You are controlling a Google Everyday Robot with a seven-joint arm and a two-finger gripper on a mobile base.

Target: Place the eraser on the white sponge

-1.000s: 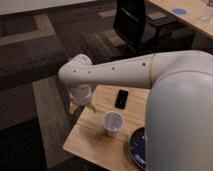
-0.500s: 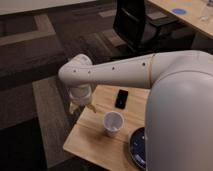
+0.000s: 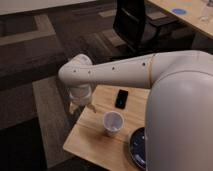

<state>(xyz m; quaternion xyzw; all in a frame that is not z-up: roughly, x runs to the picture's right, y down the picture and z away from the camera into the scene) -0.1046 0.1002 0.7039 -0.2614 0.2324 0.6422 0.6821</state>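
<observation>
The eraser [image 3: 121, 98], a small flat black block, lies on the wooden table [image 3: 95, 137] near its far edge. My gripper [image 3: 83, 107] hangs from the white arm over the table's far left corner, left of the eraser and apart from it. Its pale fingers [image 3: 75, 108] stand spread and open, and I see nothing held between them. The white sponge is hidden from this view; the wrist and gripper cover only part of that corner of the table.
A white paper cup [image 3: 113, 123] stands upright mid-table, in front of the eraser. A dark blue plate [image 3: 138, 146] sits at the near right, partly behind my arm. A black office chair [image 3: 137, 25] and another desk [image 3: 187, 12] stand beyond, on dark carpet.
</observation>
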